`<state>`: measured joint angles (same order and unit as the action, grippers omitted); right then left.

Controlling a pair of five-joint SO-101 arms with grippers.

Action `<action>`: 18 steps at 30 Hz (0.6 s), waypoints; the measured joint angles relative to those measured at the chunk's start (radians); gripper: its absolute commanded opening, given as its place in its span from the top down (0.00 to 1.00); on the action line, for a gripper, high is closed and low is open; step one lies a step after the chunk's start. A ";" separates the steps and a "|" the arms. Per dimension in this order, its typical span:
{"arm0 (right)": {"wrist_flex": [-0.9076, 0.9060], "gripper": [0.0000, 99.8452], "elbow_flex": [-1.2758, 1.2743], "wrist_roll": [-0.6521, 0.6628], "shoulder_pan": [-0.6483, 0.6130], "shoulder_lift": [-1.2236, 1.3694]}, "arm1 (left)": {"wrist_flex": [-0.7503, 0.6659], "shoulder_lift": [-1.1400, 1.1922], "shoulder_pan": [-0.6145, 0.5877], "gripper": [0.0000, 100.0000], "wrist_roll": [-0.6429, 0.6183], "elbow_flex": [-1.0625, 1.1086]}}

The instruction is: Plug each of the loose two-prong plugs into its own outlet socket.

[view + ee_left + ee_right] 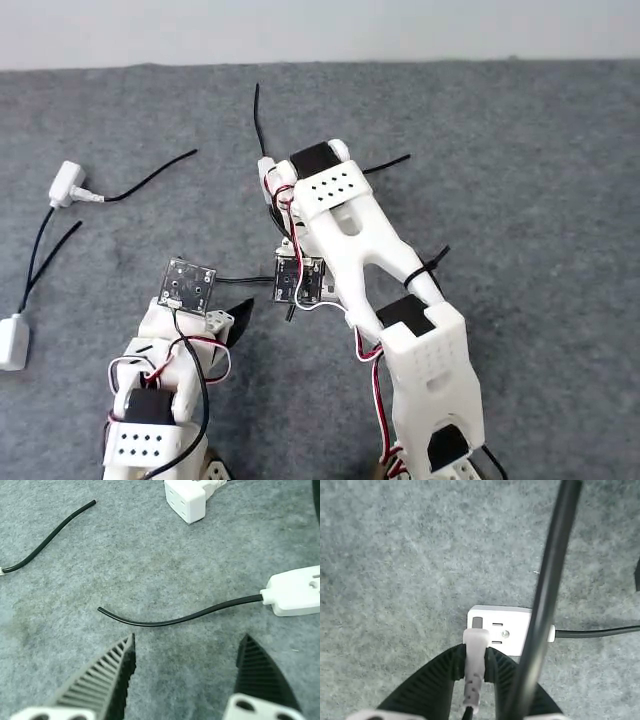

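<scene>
My right gripper (pixel 474 654) is shut on a white two-prong plug (pixel 474 642). The plug's front end sits against the face of a white outlet socket (pixel 506 630) lying on the grey carpet. I cannot tell whether the prongs are in the slots. In the high view the right gripper (pixel 272 185) is at mid-table, under its white arm. My left gripper (pixel 190 640) hangs open over bare carpet, just short of a loose black cable end (pixel 102 611) that runs to the same white socket (pixel 295 595). A white multi-hole block (pixel 187 497) lies farther off.
At the table's left lie a white plug (pixel 65 183) with a black cable and a white socket (pixel 12 340) at the edge. A thick black cable (pixel 550 580) crosses close in front of the right wrist camera. Loose cable ends (pixel 258 110) lie beyond the right arm.
</scene>
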<state>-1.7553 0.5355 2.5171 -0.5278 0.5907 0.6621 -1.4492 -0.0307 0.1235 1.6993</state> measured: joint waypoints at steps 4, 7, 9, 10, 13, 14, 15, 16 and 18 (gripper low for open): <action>0.000 0.99 0.000 0.000 0.005 0.000 | 0.000 0.000 0.000 0.68 0.000 0.000; 0.000 0.99 0.000 0.000 0.003 0.000 | 0.000 0.000 0.000 0.68 0.000 0.000; 0.000 0.99 0.000 0.000 0.005 0.000 | 0.000 0.000 0.000 0.68 0.000 0.000; 0.000 0.99 0.000 0.000 0.005 0.000 | 0.000 0.000 0.000 0.68 0.000 0.000; 0.000 0.99 0.000 0.000 0.003 0.000 | 0.000 0.000 0.000 0.68 0.000 0.000; 0.000 0.99 0.000 0.000 0.003 0.000 | 0.000 0.000 0.000 0.68 0.000 0.000; 0.000 0.99 0.000 0.000 0.003 0.000 | 0.000 0.000 0.000 0.68 0.000 0.000; 0.000 0.99 0.000 0.000 0.003 0.000 | 0.000 0.000 0.000 0.68 0.000 0.000; 0.000 0.99 0.000 0.000 0.003 0.000 | 0.000 0.000 0.000 0.68 0.000 0.000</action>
<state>-1.7553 0.5355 2.5171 -0.5247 0.5907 0.6621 -1.4492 -0.0307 0.1235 1.6993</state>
